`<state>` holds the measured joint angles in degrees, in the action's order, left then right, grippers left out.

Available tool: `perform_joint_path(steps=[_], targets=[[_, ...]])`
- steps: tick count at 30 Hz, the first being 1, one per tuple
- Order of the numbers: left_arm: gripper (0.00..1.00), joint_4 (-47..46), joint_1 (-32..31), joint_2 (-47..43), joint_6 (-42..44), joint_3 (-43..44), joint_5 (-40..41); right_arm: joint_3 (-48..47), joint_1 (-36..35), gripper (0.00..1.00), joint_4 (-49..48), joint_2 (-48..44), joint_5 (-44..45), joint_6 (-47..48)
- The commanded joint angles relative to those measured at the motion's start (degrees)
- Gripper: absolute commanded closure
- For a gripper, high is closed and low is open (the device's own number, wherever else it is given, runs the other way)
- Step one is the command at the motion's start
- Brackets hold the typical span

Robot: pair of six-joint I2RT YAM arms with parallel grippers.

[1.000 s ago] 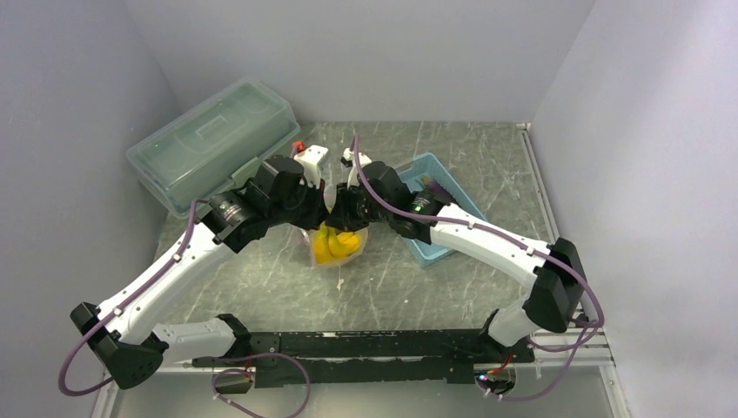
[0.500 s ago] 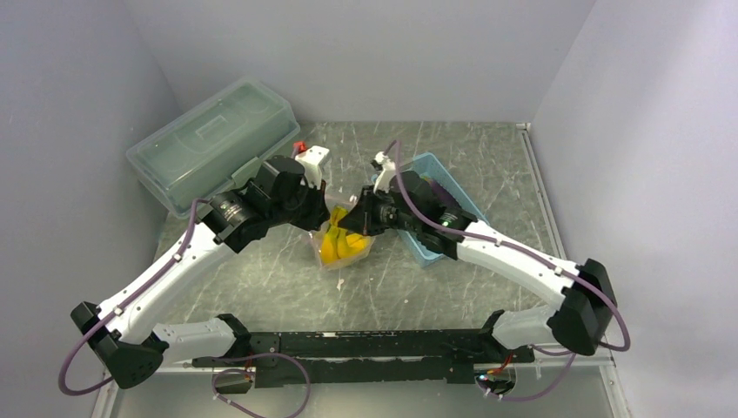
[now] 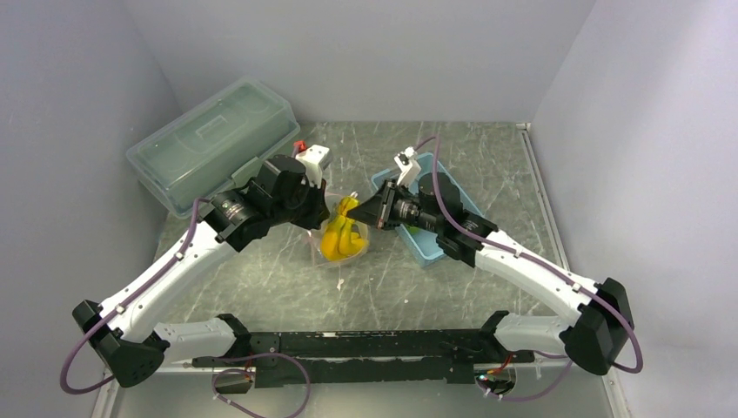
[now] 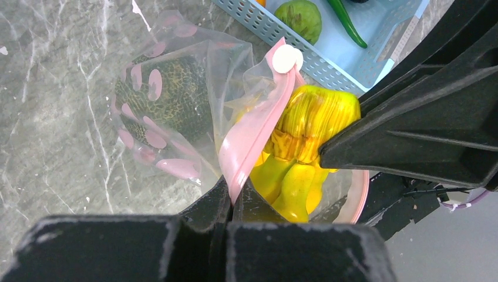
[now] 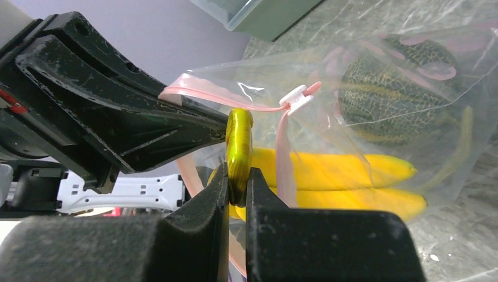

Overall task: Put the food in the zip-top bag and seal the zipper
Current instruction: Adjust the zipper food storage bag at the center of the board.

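My left tool point(image 4: 230, 198) pinches the zipper point(image 4: 252, 132), keeping the zip-top bag point(image 4: 188, 64) open on the tabletop point(image 4: 53, 117). My right tool point(image 5: 237, 185) clamps the bananas point(image 5: 329, 170) by the stem to steer them inside, half in already.

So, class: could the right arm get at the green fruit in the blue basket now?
Probably not yet: the right gripper has its jaws shut on the bananas; the basket lies close, uncovered.
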<state>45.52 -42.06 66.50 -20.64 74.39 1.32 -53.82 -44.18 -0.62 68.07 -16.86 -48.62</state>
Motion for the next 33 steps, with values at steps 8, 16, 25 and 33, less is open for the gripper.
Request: perform_joint_path(steps=[8, 16, 25, 33], targets=[[1.0, -3.4, 0.1, 0.7, 0.0, 2.5, -2.3, 10.7, 0.8, 1.0, -20.9, 0.4, -3.4, -10.6], [1.0, -3.5, 0.1, 2.8, -1.1, 3.5, -3.7, 16.0, -2.3, 1.0, -30.8, 2.0, 1.9, -8.1], [1.0, -3.3, 0.1, 3.6, -2.5, 5.2, -6.9, 14.5, -8.5, 1.0, -28.0, 5.4, 14.7, 0.4], [1.0, -2.8, 0.1, 3.7, -3.4, 7.0, -10.5, 11.1, -11.8, 1.0, -20.5, 10.0, 26.1, 1.4]])
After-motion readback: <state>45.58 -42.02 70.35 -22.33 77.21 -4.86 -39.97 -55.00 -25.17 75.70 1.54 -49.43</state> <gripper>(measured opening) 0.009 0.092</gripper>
